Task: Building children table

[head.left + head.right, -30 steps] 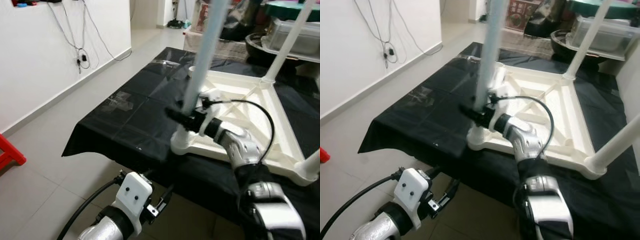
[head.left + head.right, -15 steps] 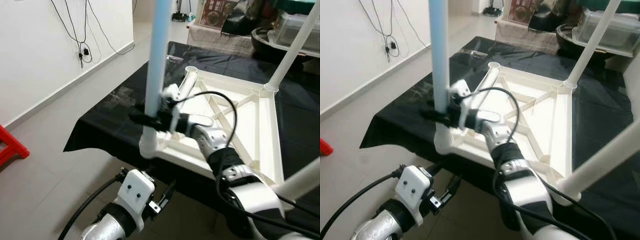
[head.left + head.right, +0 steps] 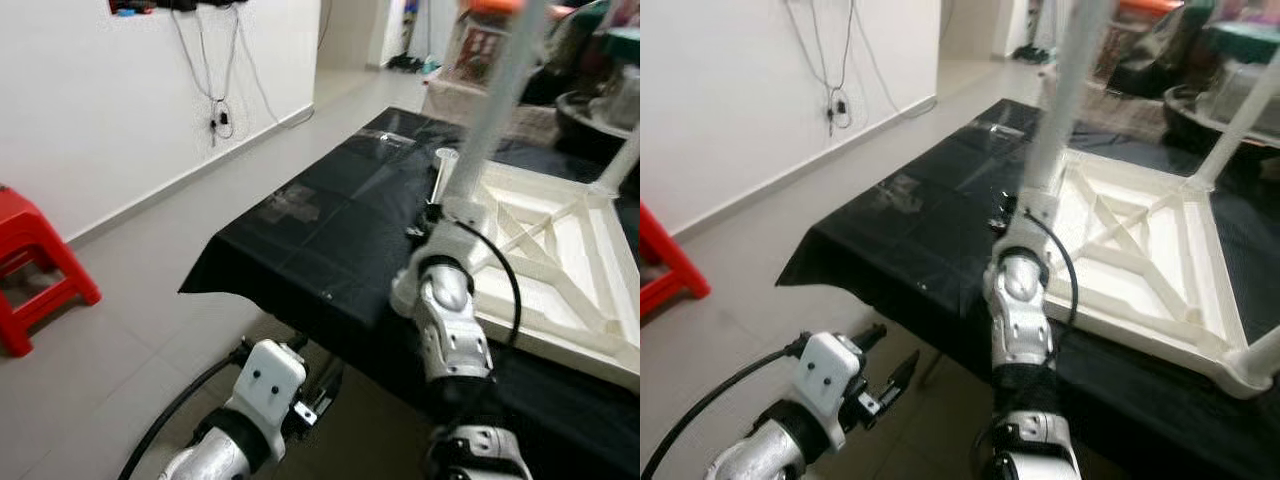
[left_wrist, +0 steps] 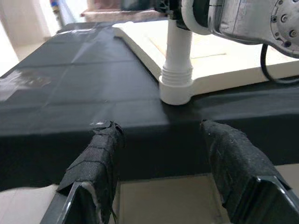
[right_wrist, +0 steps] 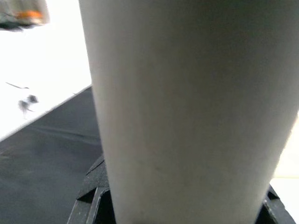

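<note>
Head views: one white tabletop (image 3: 1140,240) lies upside down on the black-covered surface (image 3: 300,240). Three legs stand up from it; right gripper (image 3: 1025,205) is at the base of the near leg (image 3: 1065,90), fingers hidden. One red stool (image 3: 35,265) on the floor.

Left wrist: left gripper (image 4: 161,163) spread wide, holding nothing, facing the leg socket (image 4: 176,86).

Right wrist: leg (image 5: 187,112) clamped between black fingers (image 5: 91,196).
</note>
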`<state>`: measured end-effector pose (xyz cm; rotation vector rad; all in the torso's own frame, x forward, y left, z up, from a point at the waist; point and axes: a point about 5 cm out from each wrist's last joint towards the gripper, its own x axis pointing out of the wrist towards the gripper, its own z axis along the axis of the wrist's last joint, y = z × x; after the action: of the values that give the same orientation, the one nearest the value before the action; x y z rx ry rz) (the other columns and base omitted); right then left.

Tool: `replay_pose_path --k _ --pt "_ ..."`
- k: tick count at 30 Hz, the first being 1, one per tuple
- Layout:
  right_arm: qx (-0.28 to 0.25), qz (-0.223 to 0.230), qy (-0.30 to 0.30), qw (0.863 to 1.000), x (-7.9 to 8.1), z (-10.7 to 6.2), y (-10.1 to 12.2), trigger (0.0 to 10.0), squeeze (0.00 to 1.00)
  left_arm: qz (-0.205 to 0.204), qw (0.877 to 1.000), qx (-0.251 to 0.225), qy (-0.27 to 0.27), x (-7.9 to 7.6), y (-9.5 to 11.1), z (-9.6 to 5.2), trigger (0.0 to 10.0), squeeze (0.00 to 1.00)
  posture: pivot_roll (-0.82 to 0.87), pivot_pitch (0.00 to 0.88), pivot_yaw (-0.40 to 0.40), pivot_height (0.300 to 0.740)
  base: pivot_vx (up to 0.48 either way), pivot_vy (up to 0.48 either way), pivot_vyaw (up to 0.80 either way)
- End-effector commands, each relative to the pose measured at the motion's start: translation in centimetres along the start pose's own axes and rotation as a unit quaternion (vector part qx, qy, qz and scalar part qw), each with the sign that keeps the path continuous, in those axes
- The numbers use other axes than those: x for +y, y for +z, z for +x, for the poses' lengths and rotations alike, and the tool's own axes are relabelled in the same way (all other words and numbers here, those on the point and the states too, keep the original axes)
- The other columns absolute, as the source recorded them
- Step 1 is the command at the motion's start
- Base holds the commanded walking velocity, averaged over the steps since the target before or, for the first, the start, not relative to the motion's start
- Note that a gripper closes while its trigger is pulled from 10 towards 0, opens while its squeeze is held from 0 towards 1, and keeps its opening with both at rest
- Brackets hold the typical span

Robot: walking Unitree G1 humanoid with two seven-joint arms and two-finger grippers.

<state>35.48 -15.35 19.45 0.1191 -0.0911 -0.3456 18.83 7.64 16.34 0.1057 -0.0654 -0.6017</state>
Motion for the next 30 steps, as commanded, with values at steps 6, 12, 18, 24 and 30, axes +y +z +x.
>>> replay_pose_path --k 6,12,18,24,30 --pt "0.0 0.036 0.051 0.998 5.0 -2.8 -1.2 10.0 1.0 -0.001 1.0 0.011 -0.005 -0.1 -0.6 -0.1 10.0 0.0 0.13 0.072 -0.065 0.74 0.0 0.0 0.0" --pt "-0.014 0.015 0.062 0.998 4.5 -4.0 -1.0 10.0 0.0 -0.003 1.0 0.015 -0.002 0.0 -1.0 -0.1 10.0 0.0 0.13 0.068 -0.06 0.74 0.0 0.0 0.0" --pt "-0.014 -0.009 0.12 0.993 3.1 -5.1 -1.8 10.0 0.0 -0.005 1.0 0.021 0.001 0.1 -1.4 -0.1 10.0 0.0 0.12 0.06 -0.056 0.74 0.0 0.0 0.0" --pt "0.013 -0.045 0.153 0.987 0.4 -6.4 -3.6 10.0 0.0 -0.003 1.0 0.025 -0.003 0.1 -1.8 0.0 10.0 0.0 0.11 0.041 -0.051 0.74 0.0 0.0 0.0" --pt "0.029 -0.07 0.142 0.987 -3.0 -8.3 -4.3 10.0 0.0 -0.004 0.999 0.032 0.002 0.5 -2.3 -0.2 10.0 0.0 0.11 0.02 -0.044 0.74 0.0 0.0 0.0"
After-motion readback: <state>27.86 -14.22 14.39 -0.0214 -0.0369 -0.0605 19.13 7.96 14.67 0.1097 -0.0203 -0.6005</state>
